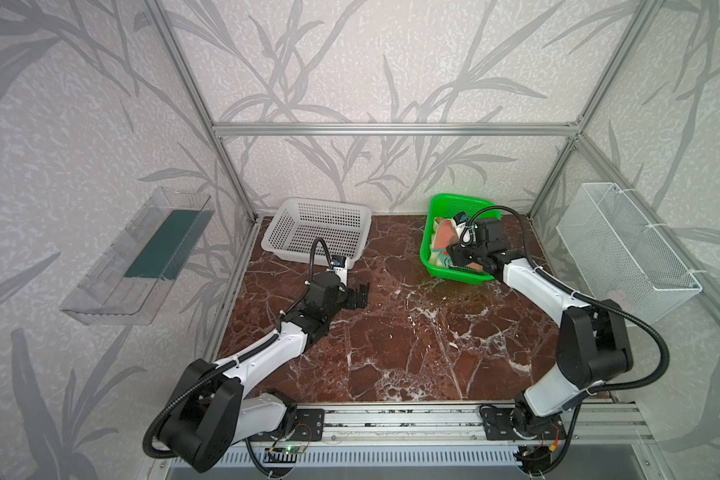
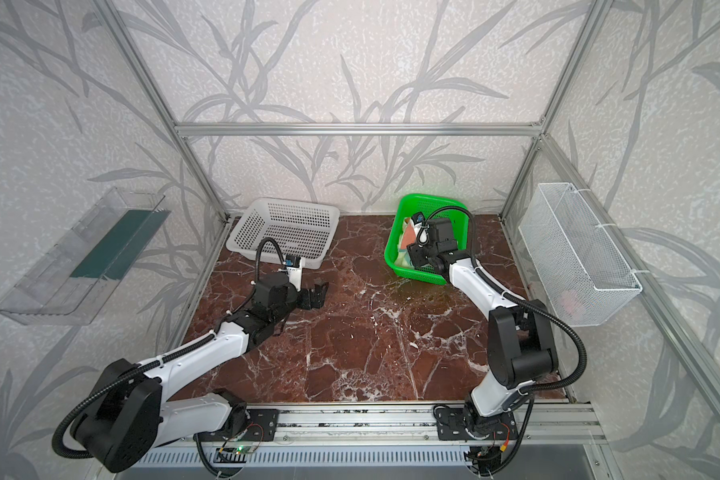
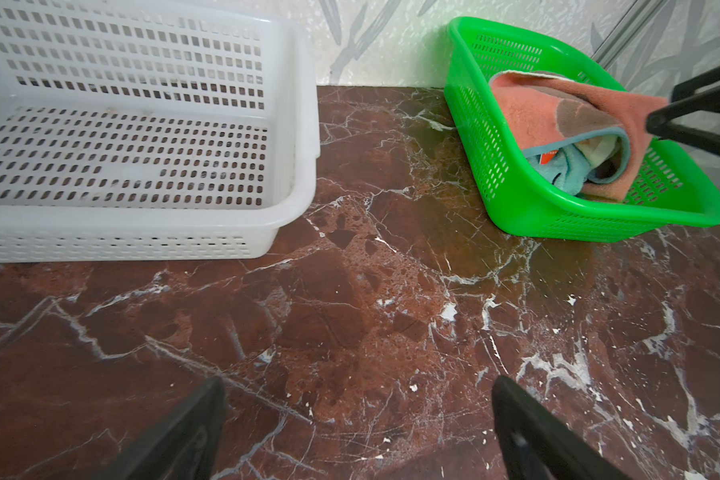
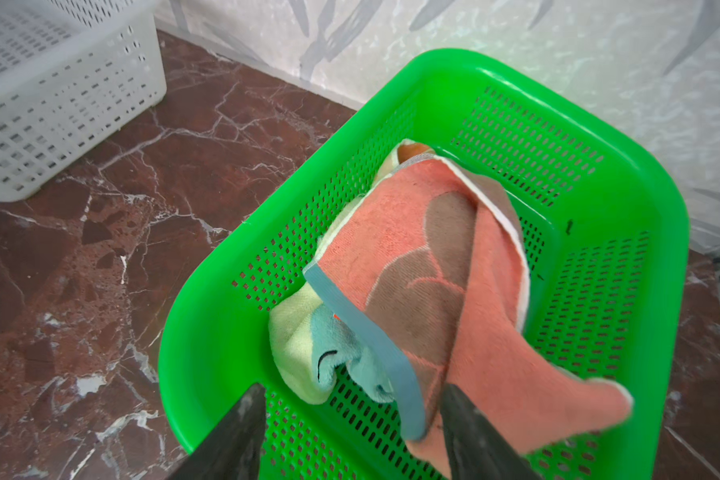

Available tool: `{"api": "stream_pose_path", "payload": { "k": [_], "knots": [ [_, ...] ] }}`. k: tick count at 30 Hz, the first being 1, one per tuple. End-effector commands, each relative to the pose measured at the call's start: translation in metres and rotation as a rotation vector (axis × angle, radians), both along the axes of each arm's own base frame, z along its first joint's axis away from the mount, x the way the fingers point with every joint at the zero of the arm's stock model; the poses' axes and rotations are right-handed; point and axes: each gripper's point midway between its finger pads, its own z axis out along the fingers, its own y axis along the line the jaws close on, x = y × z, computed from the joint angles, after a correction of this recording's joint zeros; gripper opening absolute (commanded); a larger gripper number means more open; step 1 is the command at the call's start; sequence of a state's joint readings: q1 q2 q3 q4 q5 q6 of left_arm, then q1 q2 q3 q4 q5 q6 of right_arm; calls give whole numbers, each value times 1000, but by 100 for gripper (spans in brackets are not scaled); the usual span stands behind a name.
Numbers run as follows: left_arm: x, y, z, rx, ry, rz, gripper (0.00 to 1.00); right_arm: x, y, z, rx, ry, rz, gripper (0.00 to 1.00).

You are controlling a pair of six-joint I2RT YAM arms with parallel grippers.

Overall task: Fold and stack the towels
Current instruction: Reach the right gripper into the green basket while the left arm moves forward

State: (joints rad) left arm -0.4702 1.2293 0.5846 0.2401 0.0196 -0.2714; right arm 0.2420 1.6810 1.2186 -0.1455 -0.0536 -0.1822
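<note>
While left fingers gape, right fingers straddle pink towel

Grey leaf-pattern wallpaper, aluminium frame, red-brown marble tabletop, clear wall shelf, white wire basket.

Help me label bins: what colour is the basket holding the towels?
Green basket; best in right wrist view.
</note>
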Motion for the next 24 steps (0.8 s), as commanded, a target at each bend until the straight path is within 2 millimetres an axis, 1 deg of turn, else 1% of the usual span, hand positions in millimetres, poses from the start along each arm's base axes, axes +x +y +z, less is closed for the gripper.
{"api": "stream_pose_path", "payload": {
  "k": [1, 6, 10, 14, 22, 24],
  "knots": [
    [2, -8, 9, -27, -12, -12, 99, 8, -1, -15, -64, 60, 13, 61],
    [0, -11, 9, -3, -10, -18, 99, 19, -11, -34, -147, 97, -18, 60],
    [0, -14, 10, -3, -15, -24, 99, 25, -23, -42, -214, 98, -62, 60],
    [1, -20, 12, -1, -15, -34, 99, 30, -30, -47, -260, 99, -84, 59],
    [0, -34, 12, 17, -19, -58, 99, 42, -46, -36, -348, 46, -138, 53],
    [0, -36, 13, 24, -28, -64, 99, 44, -48, -32, -362, 35, -145, 50]
  ]
}}
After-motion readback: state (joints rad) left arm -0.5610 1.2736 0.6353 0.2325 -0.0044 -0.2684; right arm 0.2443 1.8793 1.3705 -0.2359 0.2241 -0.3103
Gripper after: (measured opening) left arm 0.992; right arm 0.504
